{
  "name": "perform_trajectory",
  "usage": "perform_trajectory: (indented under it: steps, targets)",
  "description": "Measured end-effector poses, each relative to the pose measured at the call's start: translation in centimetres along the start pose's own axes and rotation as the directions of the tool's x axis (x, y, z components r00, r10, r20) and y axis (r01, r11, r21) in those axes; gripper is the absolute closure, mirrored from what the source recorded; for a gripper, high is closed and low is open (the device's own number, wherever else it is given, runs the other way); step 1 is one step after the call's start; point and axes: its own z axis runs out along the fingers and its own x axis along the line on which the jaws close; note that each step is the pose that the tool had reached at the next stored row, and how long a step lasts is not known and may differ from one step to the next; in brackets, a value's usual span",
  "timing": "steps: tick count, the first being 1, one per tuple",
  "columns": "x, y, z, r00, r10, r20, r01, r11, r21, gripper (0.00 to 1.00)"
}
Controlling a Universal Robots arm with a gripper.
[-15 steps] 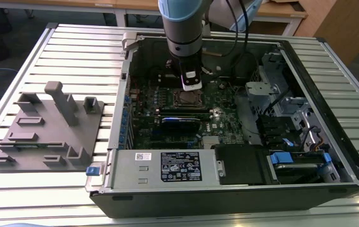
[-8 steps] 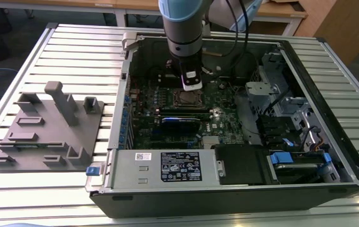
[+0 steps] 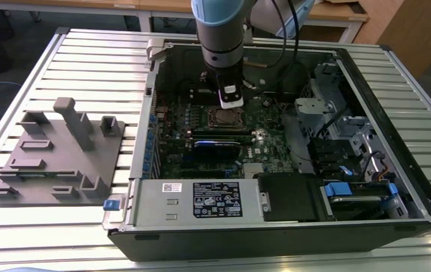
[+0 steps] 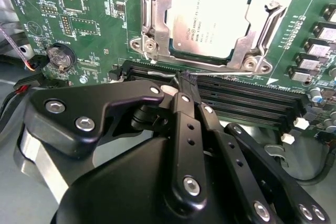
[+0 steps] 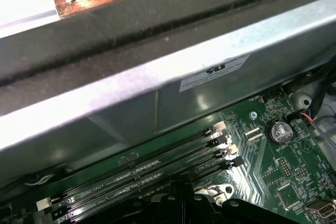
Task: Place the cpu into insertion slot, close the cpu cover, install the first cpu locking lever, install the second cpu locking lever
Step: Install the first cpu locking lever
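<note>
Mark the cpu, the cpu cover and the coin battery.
cpu (image 4: 210, 19): second wrist view, middle of its metal top.
cpu cover (image 4: 159, 11): second wrist view, a side bar of the frame.
coin battery (image 4: 59, 57): second wrist view, its round face.

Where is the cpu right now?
In the second wrist view the cpu sits in the insertion slot, framed by the cpu cover, beside the memory slots.

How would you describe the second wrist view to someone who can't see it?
A square silver-tan chip sits framed by a thin silvery metal cover on a green circuit board. The black claw points at a thin metal rod beside the cover.
</note>
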Motion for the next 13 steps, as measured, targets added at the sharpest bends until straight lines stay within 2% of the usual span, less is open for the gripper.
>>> perform_trajectory:
  steps: [3,9,13]
  targets:
    - [0.0,-0.03,0.09,1.0,-0.002,0.005,0.002,1.0,-0.0024,0.89]
    - [0.01,-0.05,0.17,1.0,-0.003,0.0071,0.003,1.0,-0.0016,0.89]
    - [0.03,-0.03,0.22,0.9999,-0.005,0.0109,0.005,1.0,0.0075,0.89]
